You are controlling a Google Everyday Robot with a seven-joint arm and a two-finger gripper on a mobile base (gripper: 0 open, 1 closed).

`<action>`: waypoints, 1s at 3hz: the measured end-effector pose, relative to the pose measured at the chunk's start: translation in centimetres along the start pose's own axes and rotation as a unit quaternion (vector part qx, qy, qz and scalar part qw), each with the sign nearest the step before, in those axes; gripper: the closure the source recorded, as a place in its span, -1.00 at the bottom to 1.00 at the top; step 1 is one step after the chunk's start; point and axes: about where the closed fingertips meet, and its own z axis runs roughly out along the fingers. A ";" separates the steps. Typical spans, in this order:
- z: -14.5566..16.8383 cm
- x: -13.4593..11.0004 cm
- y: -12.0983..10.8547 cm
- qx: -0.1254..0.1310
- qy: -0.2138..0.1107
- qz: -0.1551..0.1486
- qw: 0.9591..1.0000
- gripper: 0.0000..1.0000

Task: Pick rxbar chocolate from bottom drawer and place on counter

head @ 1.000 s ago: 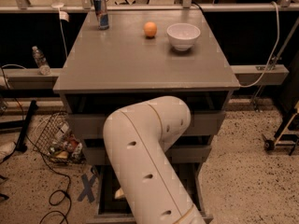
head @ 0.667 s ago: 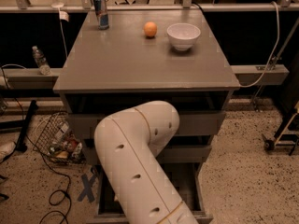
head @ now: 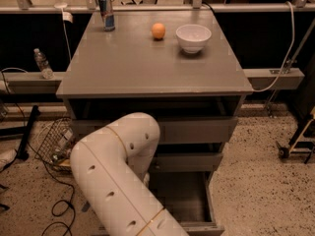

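The bottom drawer [head: 186, 200] stands pulled open under the two shallower drawers, and the right part of its dark inside shows bare. The rxbar chocolate is hidden. My white arm [head: 115, 173] bends in a big elbow in front of the drawer's left half and reaches down behind itself toward the drawer. My gripper is hidden behind that arm. The counter [head: 142, 65] is the flat grey top of the cabinet.
On the counter's far edge stand a blue-and-silver can [head: 106, 14], an orange [head: 158, 30] and a white bowl [head: 193, 37]. A wire basket [head: 55, 140] and cables lie on the floor to the left, near a water bottle [head: 43, 63]. A wheeled frame [head: 298, 141] stands at the right.
My arm's elbow has swung to the left and lower, uncovering more of the open bottom drawer's right side.
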 end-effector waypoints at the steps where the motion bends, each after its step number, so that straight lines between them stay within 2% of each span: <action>1: 1.8 -0.3 0.9 0.010 -0.007 -0.004 1.000 -1.00; 2: 3.2 -0.8 1.4 0.017 -0.016 -0.007 1.000 -1.00; 3: 5.6 -2.7 0.6 0.028 -0.028 -0.017 0.999 -1.00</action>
